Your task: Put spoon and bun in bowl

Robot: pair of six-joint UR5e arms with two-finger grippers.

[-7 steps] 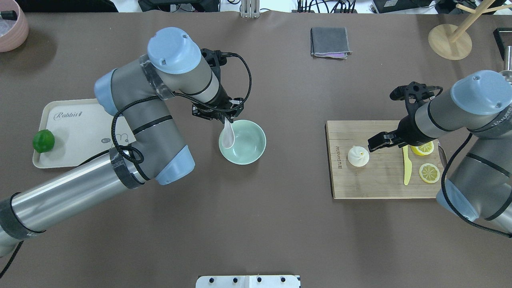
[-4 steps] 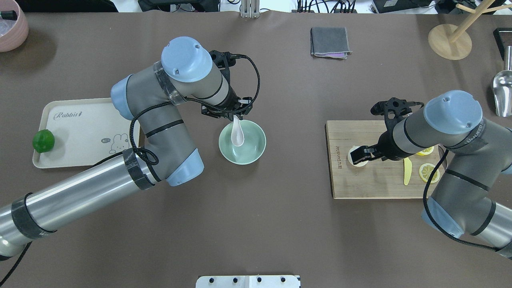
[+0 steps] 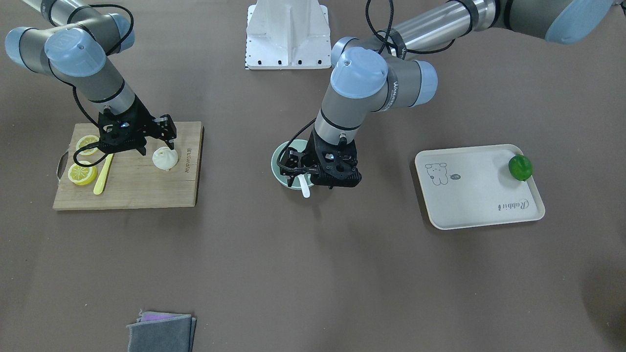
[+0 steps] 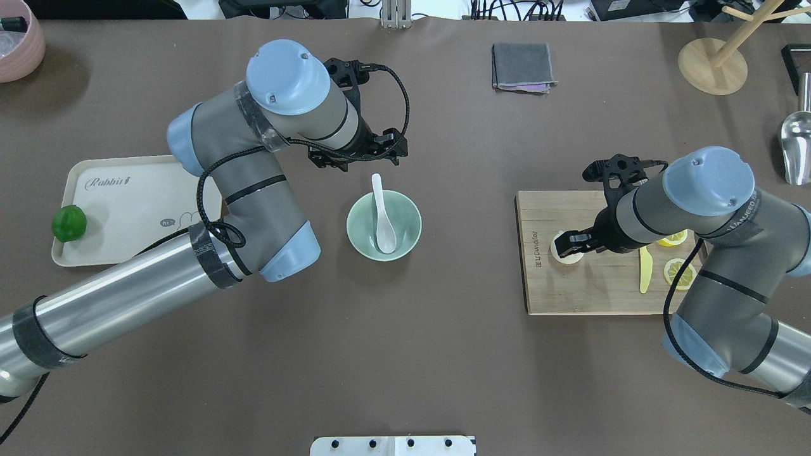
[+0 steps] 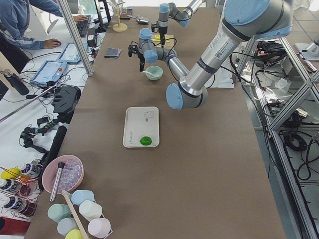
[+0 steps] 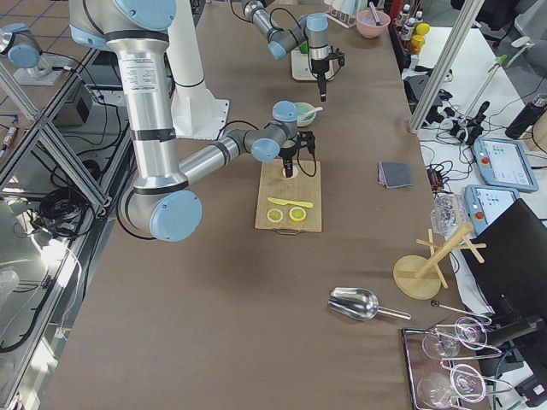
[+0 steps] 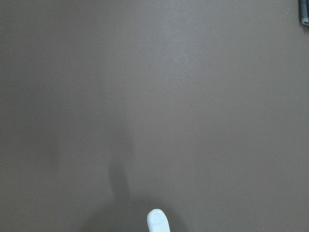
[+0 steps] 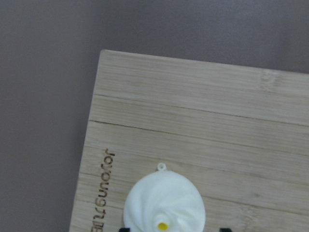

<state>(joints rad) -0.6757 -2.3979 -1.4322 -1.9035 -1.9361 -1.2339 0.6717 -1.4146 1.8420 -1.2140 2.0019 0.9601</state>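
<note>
The white spoon (image 4: 384, 218) lies in the mint-green bowl (image 4: 361, 229), with its handle resting over the far rim. The handle tip shows in the left wrist view (image 7: 158, 222). My left gripper (image 4: 362, 158) is open and empty, raised just beyond the bowl's far rim. The white pleated bun (image 4: 565, 256) sits on the wooden cutting board (image 4: 589, 291). My right gripper (image 4: 570, 244) is open and lowered over the bun (image 8: 164, 205). One finger stands on each side of it, and its fingertips (image 8: 223, 229) show at the bottom edge of the right wrist view.
Two lemon slices (image 4: 679, 271) and a yellow knife (image 4: 645, 269) lie on the board's right part. A beige tray (image 4: 127, 190) with a lime (image 4: 69, 223) is at the left. A grey cloth (image 4: 522, 66), a wooden stand (image 4: 713, 66) and a metal scoop (image 4: 797, 149) are farther back.
My left gripper let go of the spoon, which now lies in the bowl, and drew back past the far rim. My right gripper moved left over the bun and stays around it.
</note>
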